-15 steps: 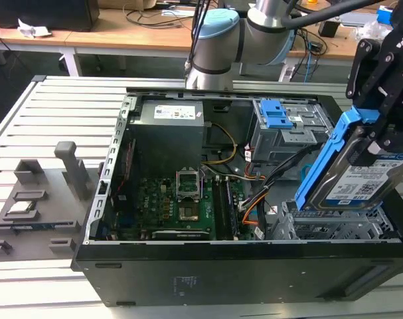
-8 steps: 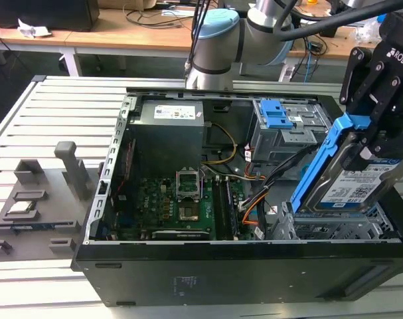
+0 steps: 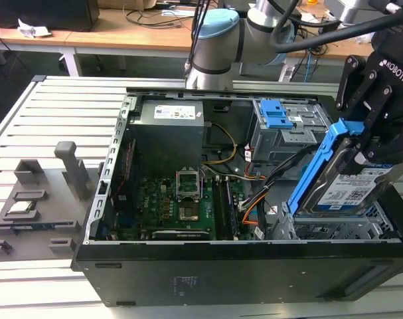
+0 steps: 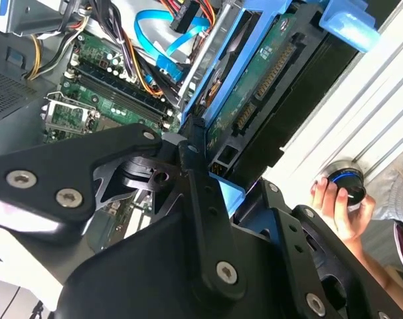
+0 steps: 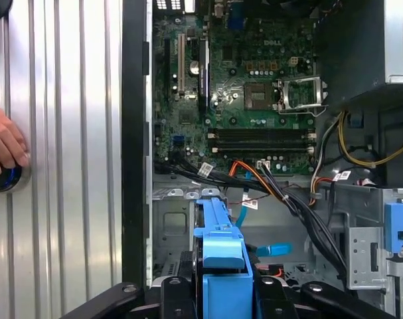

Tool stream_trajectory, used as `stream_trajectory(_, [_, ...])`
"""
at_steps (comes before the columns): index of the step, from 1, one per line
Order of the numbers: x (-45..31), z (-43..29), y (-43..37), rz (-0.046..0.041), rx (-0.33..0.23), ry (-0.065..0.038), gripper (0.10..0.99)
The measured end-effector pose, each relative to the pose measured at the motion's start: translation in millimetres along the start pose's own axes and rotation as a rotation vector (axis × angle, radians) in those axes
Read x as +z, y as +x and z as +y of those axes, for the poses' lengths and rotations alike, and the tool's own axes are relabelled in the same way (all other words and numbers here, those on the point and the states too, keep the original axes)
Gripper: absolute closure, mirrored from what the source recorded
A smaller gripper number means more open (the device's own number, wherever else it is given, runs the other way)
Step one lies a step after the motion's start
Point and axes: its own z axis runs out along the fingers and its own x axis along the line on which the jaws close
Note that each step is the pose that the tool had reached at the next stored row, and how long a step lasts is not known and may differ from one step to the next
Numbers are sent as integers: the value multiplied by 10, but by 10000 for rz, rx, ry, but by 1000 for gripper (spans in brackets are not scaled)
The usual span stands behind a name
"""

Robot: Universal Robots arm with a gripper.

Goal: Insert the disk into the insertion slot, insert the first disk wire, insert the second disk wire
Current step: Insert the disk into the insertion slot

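1. Counter (image 3: pixel 28 100): slatted metal; carries everything below.
2. Computer case (image 3: pixel 221 276): black tower lying on its side, interior open.
3. Hand (image 3: pixel 364 139): clenched on the disk's raised end, at 3 o'clock of the case in the exterior view.
4. Disk (image 3: pixel 350 193): silver with a white label, steeply tilted in its blue carrier rail (image 3: pixel 313 169). Its lower edge is down at the insertion slot, not lying flat in it. Judged dense, rigid and shock-sensitive (bare circuit board (image 4: pixel 254 86) on one face). Best held by the rail ends, never the board.
5. Insertion slot (image 3: pixel 321 230): grey perforated cage in the case's 4 o'clock corner.
6. First disk wire (image 5: pixel 244 169): red-orange, thin, pliant.
7. Second disk wire (image 5: pixel 269 250): flat, light blue, limp; its plug end appears unconnected near the slot.
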Motion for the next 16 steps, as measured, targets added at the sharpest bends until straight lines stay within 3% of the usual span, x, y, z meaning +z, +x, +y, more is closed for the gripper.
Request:
stream_trajectory(6, [186,-7,-1,-1,0,0,722])
stream_trajectory(13, [318,-13,-1,0,-1,0,722])
stream_trajectory(16, [417,-16,-1,-1,0,0,722])
